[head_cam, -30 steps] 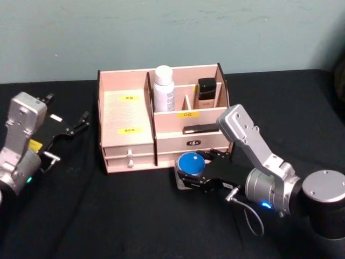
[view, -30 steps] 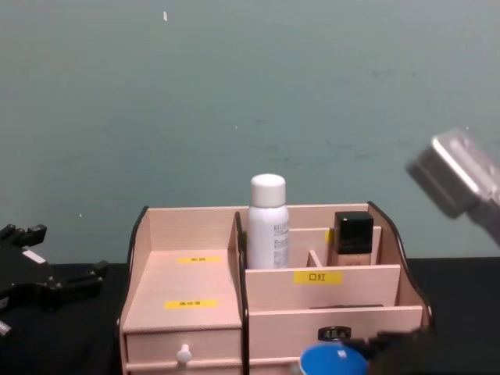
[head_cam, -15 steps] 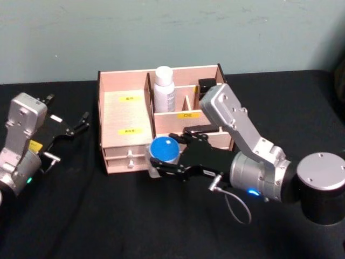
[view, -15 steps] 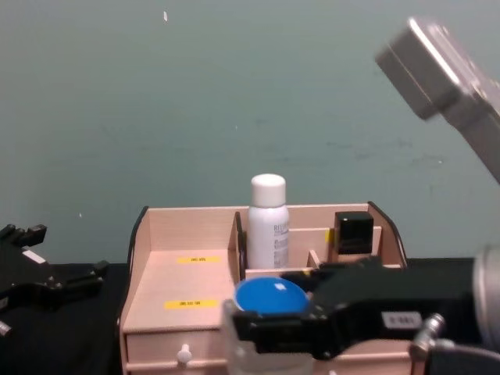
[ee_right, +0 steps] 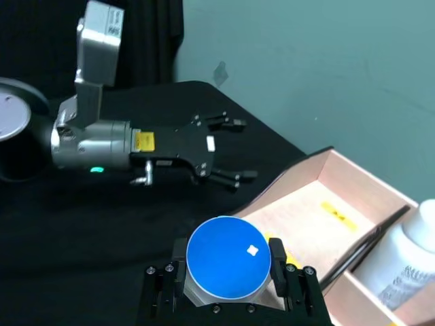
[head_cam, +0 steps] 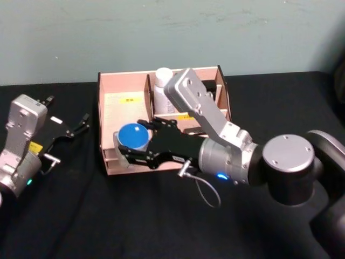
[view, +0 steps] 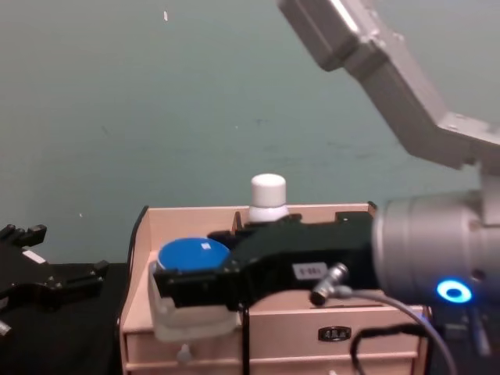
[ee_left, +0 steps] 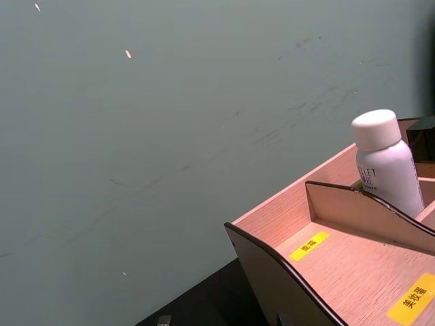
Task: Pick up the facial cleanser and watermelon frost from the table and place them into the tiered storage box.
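Clamped around the watermelon frost (head_cam: 132,138), the right gripper (head_cam: 131,150) holds this squat clear jar with its flat blue lid facing up, one black finger (ee_right: 277,261) pressed to each side of it. The jar hangs in the air above the left part of the tiered storage box (head_cam: 126,112), over the stepped wooden surface with yellow labels, near the box's front edge and drawers. From the chest view the jar (view: 191,286) sits lower than the top of the box's left wall. The facial cleanser (head_cam: 162,79), a tall white bottle, stands upright in a rear compartment of the box, just right of the dark-edged divider. The left gripper (head_cam: 70,128) rests low over the black table (head_cam: 81,216), well to the left of the box, its fingers spread apart and holding nothing.
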You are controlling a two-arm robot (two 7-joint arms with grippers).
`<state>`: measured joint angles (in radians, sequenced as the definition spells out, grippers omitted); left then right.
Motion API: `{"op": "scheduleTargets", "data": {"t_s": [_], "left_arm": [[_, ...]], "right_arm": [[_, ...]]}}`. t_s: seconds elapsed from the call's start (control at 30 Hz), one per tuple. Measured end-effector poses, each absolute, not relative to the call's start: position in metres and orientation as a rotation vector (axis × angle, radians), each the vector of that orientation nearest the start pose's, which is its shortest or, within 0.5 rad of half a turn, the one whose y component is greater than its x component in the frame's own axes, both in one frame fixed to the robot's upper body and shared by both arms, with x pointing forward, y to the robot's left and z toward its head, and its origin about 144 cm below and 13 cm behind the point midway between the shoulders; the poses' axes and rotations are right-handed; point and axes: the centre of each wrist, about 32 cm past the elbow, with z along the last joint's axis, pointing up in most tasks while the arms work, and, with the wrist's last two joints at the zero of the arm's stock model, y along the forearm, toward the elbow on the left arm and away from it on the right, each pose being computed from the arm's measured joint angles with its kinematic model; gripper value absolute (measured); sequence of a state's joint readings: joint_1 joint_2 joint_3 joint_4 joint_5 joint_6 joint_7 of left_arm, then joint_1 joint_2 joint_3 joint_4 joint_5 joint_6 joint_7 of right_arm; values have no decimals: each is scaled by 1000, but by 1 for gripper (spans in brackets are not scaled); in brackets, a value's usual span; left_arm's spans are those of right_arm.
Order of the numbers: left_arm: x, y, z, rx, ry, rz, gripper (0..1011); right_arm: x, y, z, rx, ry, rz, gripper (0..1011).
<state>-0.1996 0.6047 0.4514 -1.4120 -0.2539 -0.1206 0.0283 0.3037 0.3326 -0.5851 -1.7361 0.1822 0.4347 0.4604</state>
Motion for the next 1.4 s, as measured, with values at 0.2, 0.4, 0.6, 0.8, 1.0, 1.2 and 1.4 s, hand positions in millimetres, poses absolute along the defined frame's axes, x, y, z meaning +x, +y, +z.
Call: {"op": "scheduleTargets", "data": {"t_s": [0.2,0.4,0.6,0.8,1.0,1.2,1.4], "left_arm": [[489,310,1140,304,-285,1248,1009],[489,310,1140,304,-285,1248,1009],[489,310,1140,304,-285,1248,1010],[489,310,1140,304,-285,1248,1010],[489,310,1140,304,-285,1248,1010],[489,310,1140,304,-285,1248,1010],[489,310,1140,304,-285,1248,1010]], "right_arm": [[495,-129,1239,-324,-70,-592,728],[513,-124,1237,-330,-78,-628,728],[530,-119,1231,-331,-79,-658,728],[539,-116,1228,-329,-83,-670,728],[544,-115,1226,-327,-86,-678,728],[551,-112,1225,-330,-84,-688,728],[558,-109,1223,-334,-79,-692,728]]}}
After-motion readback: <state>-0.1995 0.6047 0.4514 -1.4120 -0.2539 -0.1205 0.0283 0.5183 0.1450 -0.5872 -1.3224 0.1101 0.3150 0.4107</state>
